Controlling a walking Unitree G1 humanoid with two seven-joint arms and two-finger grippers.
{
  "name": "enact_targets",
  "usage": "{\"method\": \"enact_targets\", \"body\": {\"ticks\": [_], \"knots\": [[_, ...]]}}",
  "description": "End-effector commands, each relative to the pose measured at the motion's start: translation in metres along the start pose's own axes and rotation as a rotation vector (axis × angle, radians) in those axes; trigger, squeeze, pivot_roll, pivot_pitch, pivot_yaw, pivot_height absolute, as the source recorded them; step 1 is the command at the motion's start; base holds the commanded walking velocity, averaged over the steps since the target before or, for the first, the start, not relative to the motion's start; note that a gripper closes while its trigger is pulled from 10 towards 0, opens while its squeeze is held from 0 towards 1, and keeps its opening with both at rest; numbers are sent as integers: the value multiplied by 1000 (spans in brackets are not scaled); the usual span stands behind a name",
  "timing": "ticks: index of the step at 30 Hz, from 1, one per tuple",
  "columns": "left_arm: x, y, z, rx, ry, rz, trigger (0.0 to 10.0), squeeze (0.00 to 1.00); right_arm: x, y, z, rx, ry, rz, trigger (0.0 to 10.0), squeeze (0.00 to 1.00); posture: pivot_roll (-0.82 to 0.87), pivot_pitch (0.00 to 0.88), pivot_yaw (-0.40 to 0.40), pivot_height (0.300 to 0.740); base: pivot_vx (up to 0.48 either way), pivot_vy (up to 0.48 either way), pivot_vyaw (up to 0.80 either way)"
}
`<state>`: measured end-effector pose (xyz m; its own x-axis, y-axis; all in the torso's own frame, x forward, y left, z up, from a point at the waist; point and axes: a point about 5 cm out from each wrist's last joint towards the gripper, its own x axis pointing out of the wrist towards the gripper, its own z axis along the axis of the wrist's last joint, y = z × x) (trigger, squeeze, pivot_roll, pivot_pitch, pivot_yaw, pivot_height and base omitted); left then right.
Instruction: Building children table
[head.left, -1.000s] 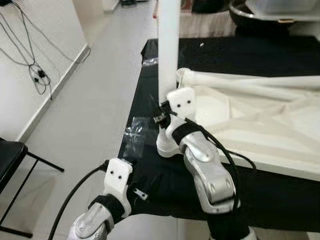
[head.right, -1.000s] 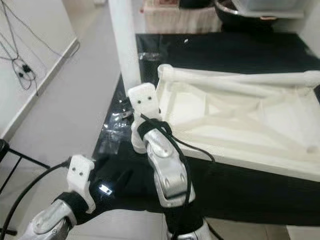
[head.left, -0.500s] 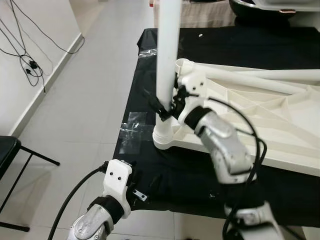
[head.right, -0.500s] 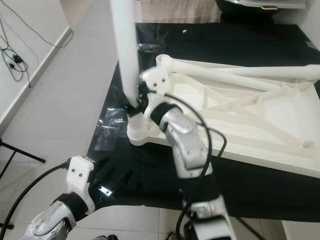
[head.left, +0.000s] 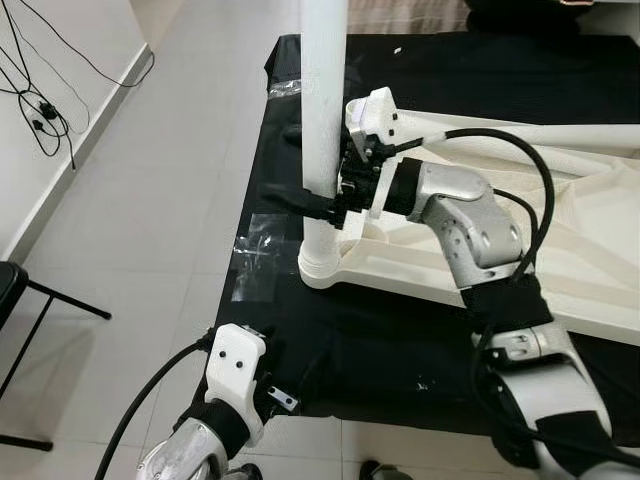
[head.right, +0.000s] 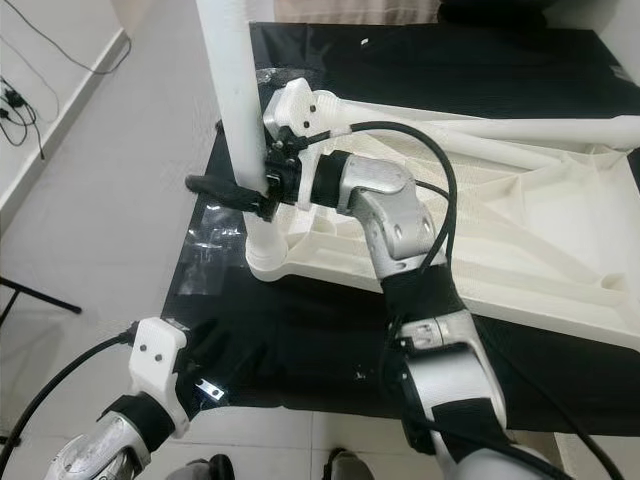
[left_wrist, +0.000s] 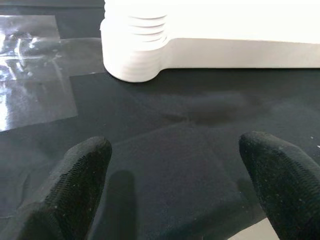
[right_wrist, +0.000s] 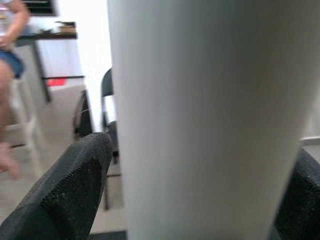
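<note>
- We see the white table top (head.left: 560, 250) lying upside down on a black cloth (head.left: 400, 340) spread over a work table, its ribbed underside facing up.
- A white table leg (head.left: 322, 110) stands upright in the round socket (head.left: 322, 268) at the top's near-left corner, by the cloth's left edge.
- The right gripper (head.left: 318, 205) reaches in from the right, low on that leg just above the socket; its black fingers (right_wrist: 70, 195) lie one on each side of the leg, spread about as wide as it, and the wrist view shows the leg between them (whether they press on it, we cannot tell).
- The left gripper (left_wrist: 175, 185) hovers low over the near-left part of the cloth with its fingers well apart and holding nothing; the socket is ahead of it.
- Pieces of clear tape (head.left: 258, 255) are stuck to the cloth just left of the socket.
- Another leg (head.left: 540, 135) lies flat along the far edge of the top.
</note>
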<state>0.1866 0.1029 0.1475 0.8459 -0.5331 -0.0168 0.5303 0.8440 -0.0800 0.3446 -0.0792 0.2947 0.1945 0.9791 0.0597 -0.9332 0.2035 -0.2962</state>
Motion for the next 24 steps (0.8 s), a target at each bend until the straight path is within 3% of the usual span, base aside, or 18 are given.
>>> {"method": "enact_targets", "body": {"ticks": [1,5,6,8,9,17,22,24], "knots": [[-3,-4,-3,3,27,0,10000,0,2,4,0,10,-2,76,10000,0,112,285,-6,740,0,0,0],[-4,-4,-3,1,32,-1,10000,0,0,3,-4,25,9,124,10000,0,113,286,-3,740,0,0,0],[-5,-5,-3,0,34,-2,10000,0,0,2,-4,32,8,129,7098,0,113,286,-2,740,0,0,0],[-5,-5,-3,0,36,-3,10000,0,0,0,-5,37,6,136,7098,0,113,286,-2,740,0,0,0],[-5,-5,-3,0,37,-2,10000,0,0,-1,-6,44,1,144,0,0,115,288,0,740,0,0,0],[-4,-4,-3,7,34,5,10000,0,-3,-4,-12,73,4,183,0,0,114,283,-1,740,0,0,0],[-3,-3,-1,24,19,15,10000,0,-13,-7,-23,84,43,119,0,0,107,271,-11,740,0,0,0],[-3,-2,0,41,7,24,10000,0,-23,-7,-35,101,76,25,0,0,101,263,-18,740,0,0,0]]}}
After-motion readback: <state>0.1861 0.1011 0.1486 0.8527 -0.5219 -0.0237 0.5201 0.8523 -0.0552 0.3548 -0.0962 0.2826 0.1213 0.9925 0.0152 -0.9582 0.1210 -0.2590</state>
